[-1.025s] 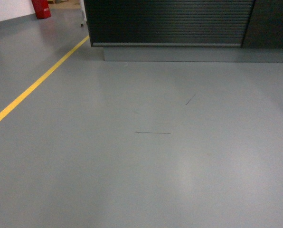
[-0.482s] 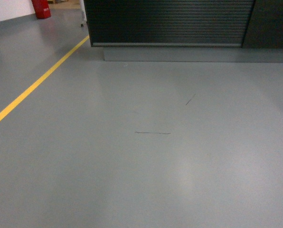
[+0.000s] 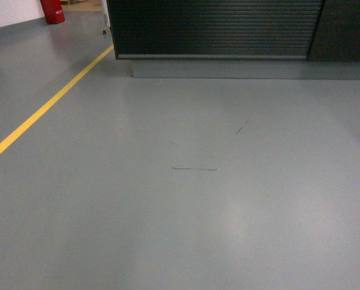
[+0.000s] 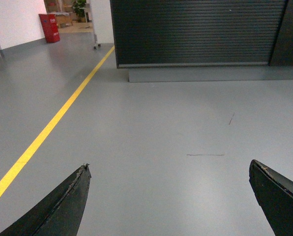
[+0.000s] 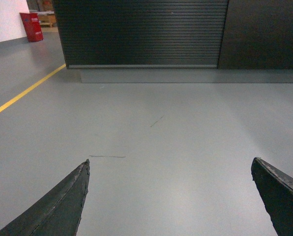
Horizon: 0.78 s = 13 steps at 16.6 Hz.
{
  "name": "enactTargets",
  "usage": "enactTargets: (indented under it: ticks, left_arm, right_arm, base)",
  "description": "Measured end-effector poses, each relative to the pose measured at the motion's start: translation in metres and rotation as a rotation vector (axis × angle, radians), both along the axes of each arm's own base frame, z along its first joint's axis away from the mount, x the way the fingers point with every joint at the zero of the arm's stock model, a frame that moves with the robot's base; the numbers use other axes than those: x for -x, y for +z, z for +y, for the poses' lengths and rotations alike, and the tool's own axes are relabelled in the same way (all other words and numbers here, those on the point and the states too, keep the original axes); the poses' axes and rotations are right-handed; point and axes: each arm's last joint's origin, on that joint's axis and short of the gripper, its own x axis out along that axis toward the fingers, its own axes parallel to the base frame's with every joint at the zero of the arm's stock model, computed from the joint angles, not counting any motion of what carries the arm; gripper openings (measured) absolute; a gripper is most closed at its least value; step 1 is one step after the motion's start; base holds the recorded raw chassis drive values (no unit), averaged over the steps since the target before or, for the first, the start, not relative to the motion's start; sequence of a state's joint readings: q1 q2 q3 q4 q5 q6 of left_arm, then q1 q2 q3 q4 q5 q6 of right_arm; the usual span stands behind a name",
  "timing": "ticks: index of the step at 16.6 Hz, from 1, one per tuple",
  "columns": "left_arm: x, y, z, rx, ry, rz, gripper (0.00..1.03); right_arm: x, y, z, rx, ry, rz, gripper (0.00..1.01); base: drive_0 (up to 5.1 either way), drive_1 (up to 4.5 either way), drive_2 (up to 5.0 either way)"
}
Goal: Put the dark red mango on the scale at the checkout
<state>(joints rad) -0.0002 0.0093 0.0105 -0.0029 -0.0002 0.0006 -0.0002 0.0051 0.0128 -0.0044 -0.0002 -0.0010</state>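
Note:
The checkout (image 3: 216,29) is a black counter with a ribbed, slatted front, standing across the far end of the grey floor; it also shows as the checkout (image 4: 198,32) in the left wrist view and the checkout (image 5: 141,32) in the right wrist view. The dark red mango and the scale are out of view. My left gripper (image 4: 169,169) is open, with only bare floor between its black fingers. My right gripper (image 5: 170,164) is open too and holds nothing. Neither gripper appears in the head view.
A yellow floor line (image 3: 44,109) runs diagonally on the left toward the counter's left corner. A red cabinet (image 3: 52,10) stands far left by a white wall. A grey plinth (image 3: 246,67) runs under the counter. Dark scuff marks (image 3: 195,168) lie on the floor.
The view has hardly shifted; the floor marks and counter sit almost where they were.

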Motion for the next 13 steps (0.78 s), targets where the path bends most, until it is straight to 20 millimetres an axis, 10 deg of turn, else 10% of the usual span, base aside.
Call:
enactTargets:
  ticks: [5, 13]
  left_arm:
    - [0.0, 0.0, 0.0, 0.0, 0.0, 0.0, 0.98]
    - [0.0, 0.0001, 0.0, 0.0, 0.0, 0.0, 0.98]
  right_arm:
    - [0.0, 0.0, 0.0, 0.0, 0.0, 0.0, 0.98]
    - [0.0, 0.0001, 0.0, 0.0, 0.0, -0.001, 0.98]
  base:
    - [0.0, 0.0, 0.0]
    - [-0.1, 4.24, -4.4]
